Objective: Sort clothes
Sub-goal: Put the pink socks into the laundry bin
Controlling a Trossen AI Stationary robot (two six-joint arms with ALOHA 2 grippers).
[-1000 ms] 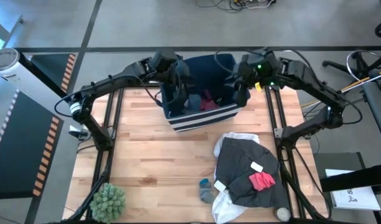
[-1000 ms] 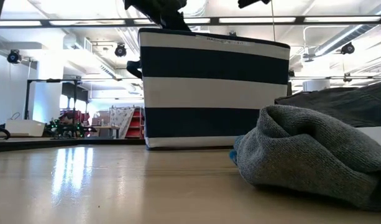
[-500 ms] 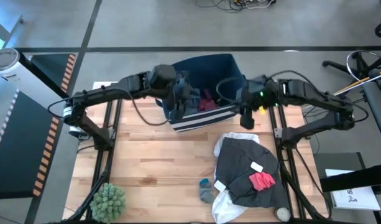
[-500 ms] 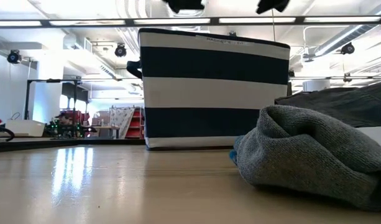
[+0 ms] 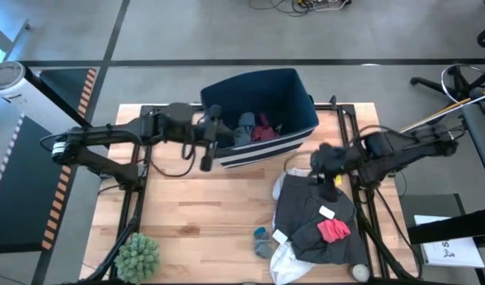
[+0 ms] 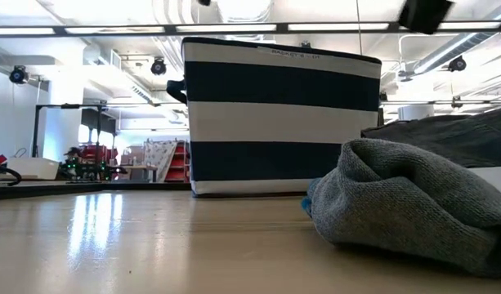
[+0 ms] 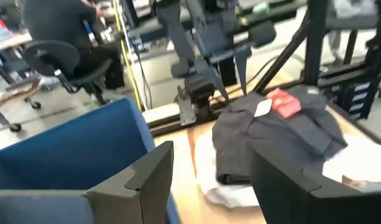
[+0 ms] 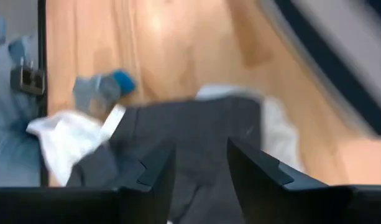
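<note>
The navy striped bin (image 5: 301, 95) stands at the table's far middle, with blue-grey (image 5: 246, 127) and maroon (image 5: 264, 131) clothes inside. A dark grey garment (image 5: 313, 210) lies at the near right on a white garment (image 5: 288, 265). A red cloth (image 5: 334, 230) lies on top of it. A small blue-grey and teal piece (image 5: 262, 241) lies beside the pile. My left gripper (image 5: 213, 136) is open and empty at the bin's left front corner; its wrist view (image 7: 212, 155) looks toward the pile. My right gripper (image 5: 325, 166) is open and empty above the pile's far end (image 8: 201, 149).
A small green plant (image 5: 137, 255) stands at the near left corner. Bare wood (image 5: 195, 206) lies between the plant, the bin and the pile. In the low view the grey piece (image 6: 405, 204) lies in front of the bin (image 6: 279, 114). A person sits on a chair beyond the table (image 7: 66, 37).
Both grippers have moved away from the bin and come toward the table's near edge. My left gripper has drawn toward the near side, outside the bin's left front corner. My right gripper has swung to the right and near, over the clothes pile. The bin has stayed in place.
</note>
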